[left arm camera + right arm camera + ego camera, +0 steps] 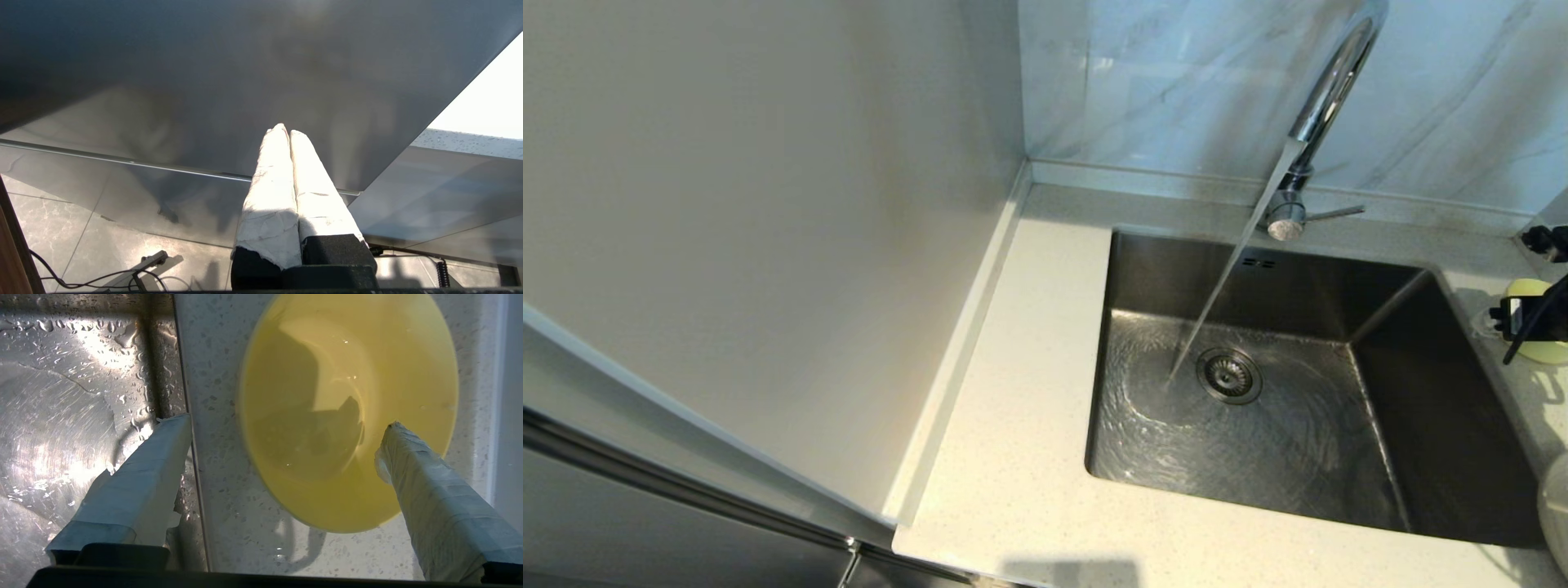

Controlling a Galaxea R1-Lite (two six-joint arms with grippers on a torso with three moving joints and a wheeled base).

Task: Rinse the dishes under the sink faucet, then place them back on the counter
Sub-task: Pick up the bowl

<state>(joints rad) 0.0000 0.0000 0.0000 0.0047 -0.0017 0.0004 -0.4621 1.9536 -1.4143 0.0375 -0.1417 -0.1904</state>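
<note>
Over the counter at about three o'clock of the sink, the right gripper is hovering with its taped fingers spread wide and holding nothing. One finger is hanging over the sink's wet edge, the other over the inside of the pale-yellow bowl, which is sitting upright on the speckled stone just beside the basin. From the head camera only a sliver of that bowl is showing, behind the gripper's dark body.

Water is running from the faucet in a slanted stream, striking the basin floor just at nine o'clock of the drain strainer and spreading in rings. The faucet's thin lever is pointing toward three o'clock.

At five o'clock of the sink, a pale rounded edge — perhaps the plate — is peeking in on the counter.

The left gripper is parked low beside a grey cabinet panel, its white-wrapped fingers pressed together, empty.
</note>
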